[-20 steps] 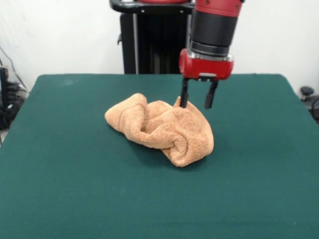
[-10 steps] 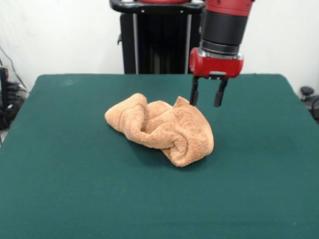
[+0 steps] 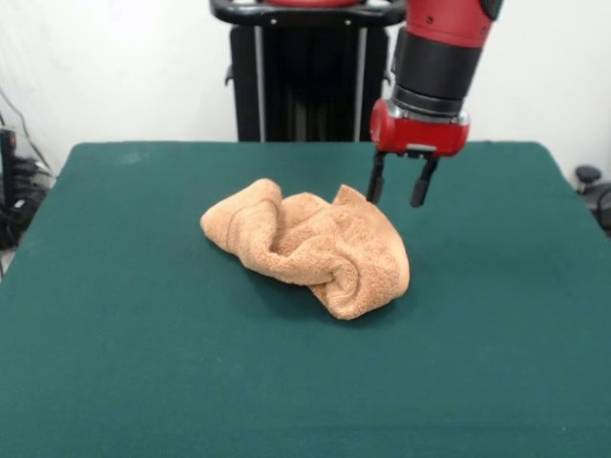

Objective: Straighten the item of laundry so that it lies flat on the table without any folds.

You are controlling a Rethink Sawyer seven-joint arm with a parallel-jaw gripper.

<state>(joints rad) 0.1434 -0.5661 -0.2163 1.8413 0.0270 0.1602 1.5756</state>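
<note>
Terry-cloth hand towel [image 3: 310, 246] lies bunched on the tabletop [image 3: 143, 363], long axis ten-to-four, at eight o'clock from the empty, spread-fingered hand [image 3: 397, 192].

White wall [image 3: 115, 67]; dark cables [image 3: 14, 205] beside the table's edge

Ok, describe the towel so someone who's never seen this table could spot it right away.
On the green table, look near the middle, beside the open red gripper. The towel is a crumpled orange-tan terry heap, the only soft, light-coloured thing there.
</note>
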